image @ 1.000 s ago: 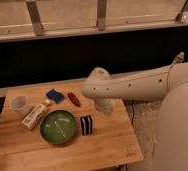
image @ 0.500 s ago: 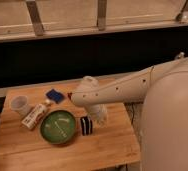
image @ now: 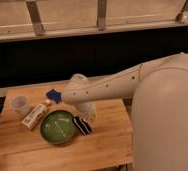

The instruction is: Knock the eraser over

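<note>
The eraser point(image: 82, 125), a small black block with thin white stripes, lies tilted on the wooden table point(image: 102, 150), leaning against the right rim of the green plate point(image: 57, 127). My gripper point(image: 87, 111) hangs at the end of the white arm, just above and behind the eraser, close to it or touching it. The arm reaches in from the right across the back of the table.
A clear cup point(image: 19, 104) stands at the table's left. A white bottle point(image: 34, 115) lies beside it. A flat blue square piece point(image: 52, 94) lies at the back. The arm hides the small red object. A dark wall runs behind the table.
The arm has swung left and lower toward the eraser. The eraser stood upright beside the plate and now lies tilted against its rim.
</note>
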Tool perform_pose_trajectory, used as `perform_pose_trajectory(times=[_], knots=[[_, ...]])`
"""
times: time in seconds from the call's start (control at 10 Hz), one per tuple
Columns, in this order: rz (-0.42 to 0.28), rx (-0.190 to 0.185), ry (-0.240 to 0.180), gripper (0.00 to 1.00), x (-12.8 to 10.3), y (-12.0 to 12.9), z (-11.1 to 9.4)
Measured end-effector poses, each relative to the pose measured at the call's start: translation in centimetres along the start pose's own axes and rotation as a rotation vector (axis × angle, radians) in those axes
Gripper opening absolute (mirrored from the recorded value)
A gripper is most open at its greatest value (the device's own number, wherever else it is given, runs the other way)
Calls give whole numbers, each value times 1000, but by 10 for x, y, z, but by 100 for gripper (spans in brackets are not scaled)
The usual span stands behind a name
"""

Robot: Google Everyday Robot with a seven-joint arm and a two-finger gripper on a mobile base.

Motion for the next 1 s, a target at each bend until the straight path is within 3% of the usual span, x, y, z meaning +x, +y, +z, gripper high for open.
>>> perform_pose_trajectory(times=[0.3,0.5,0.9,1.0], knots=[[-46,-47,-89,0,-34,30,-32],[-11,-37,-136,0,-48,28,-47],[168,29,-202,3,-56,-38,-64],[168,23,-204,3,-57,-36,-64]])
